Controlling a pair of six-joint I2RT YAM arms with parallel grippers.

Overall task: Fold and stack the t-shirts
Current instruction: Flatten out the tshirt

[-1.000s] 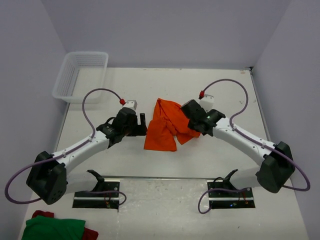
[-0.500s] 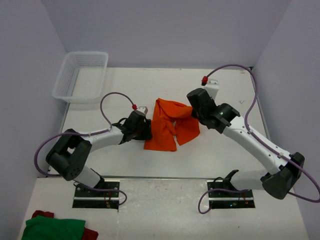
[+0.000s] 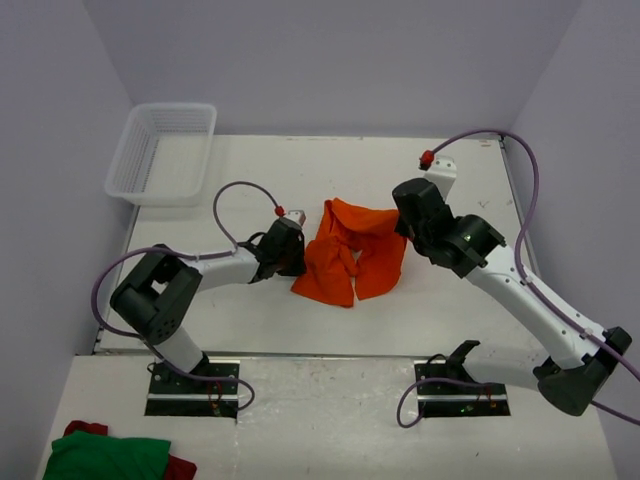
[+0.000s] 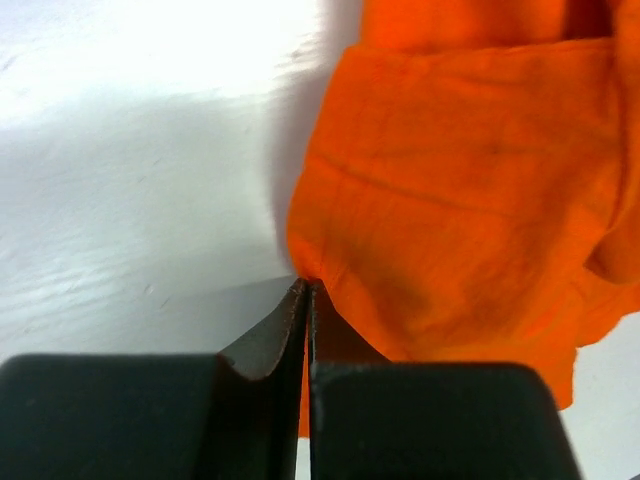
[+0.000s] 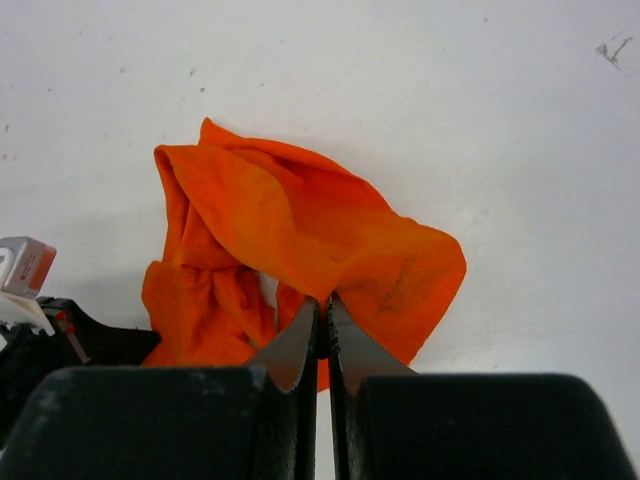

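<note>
My left claw (image 4: pixel 306 288), spread a second ago, is now pressed together on the left edge of the orange t-shirt (image 3: pixel 345 262), crumpled mid-frame on the desk (image 3: pixel 260 320). The right claw (image 5: pixel 323 300) still pinches its right side, so I judge spreading it flat comes next.

**Soft cloth on a dull table**

The orange t-shirt (image 3: pixel 350 255) is soft, matt cloth, creased and rumpled, without sheen. The white table (image 3: pixel 300 170) looks smooth and dull, faintly scuffed. At the upper left of the top view, the basket (image 3: pixel 163 150) is pale, see-through plastic mesh. The left gripper (image 4: pixel 307 288) and right gripper (image 5: pixel 326 300) are matt black, like hard plastic. The green cloth (image 3: pixel 105 455) at the lower left is matt too.
</note>
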